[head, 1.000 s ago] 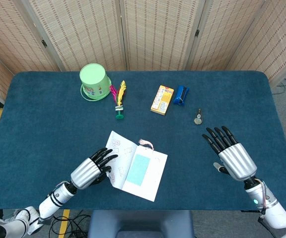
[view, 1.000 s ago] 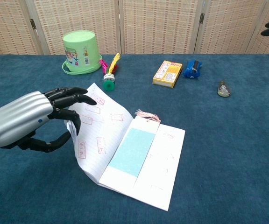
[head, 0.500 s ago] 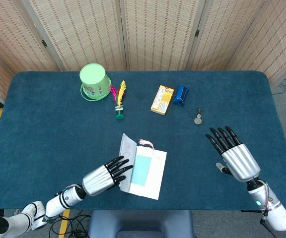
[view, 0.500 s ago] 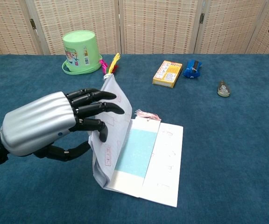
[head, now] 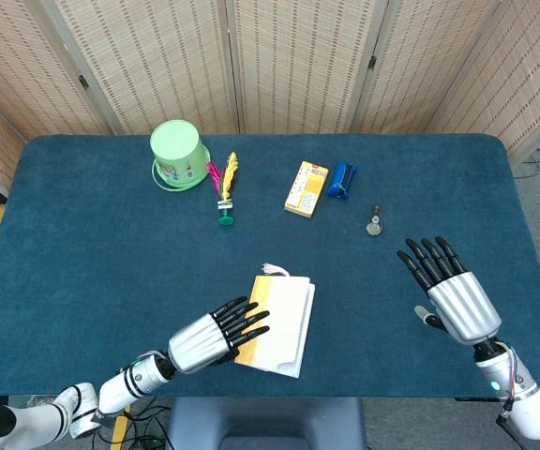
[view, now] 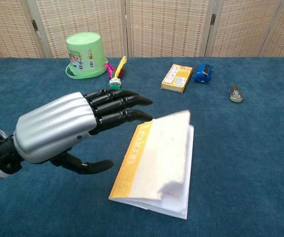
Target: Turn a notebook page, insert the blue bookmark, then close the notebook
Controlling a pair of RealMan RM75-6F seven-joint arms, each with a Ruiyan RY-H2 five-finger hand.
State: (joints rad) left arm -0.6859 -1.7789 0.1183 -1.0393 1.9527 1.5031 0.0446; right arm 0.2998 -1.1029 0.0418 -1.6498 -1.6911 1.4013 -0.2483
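Note:
The notebook [head: 279, 323] lies near the table's front edge, its cover with a yellow spine strip almost down over the pages. In the chest view the cover [view: 158, 160] is blurred and still slightly raised. The blue bookmark is hidden inside, and only its pale tassel [head: 272, 270] sticks out at the far end. My left hand [head: 216, 336] hovers at the notebook's left edge with its fingers [view: 124, 104] stretched out over the spine, holding nothing. My right hand [head: 453, 292] floats above the cloth to the right, fingers spread and empty.
Along the back stand a green bucket [head: 178, 155], a feathered shuttlecock [head: 225, 187], a yellow box [head: 306, 188], a blue object [head: 342, 180] and a small metal item [head: 374, 223]. Folding screens close off the far side.
The left hand swept the left pages and cover over to the right, hiding the bookmark. The notebook went from open to nearly closed. The right hand drifted slightly back and right.

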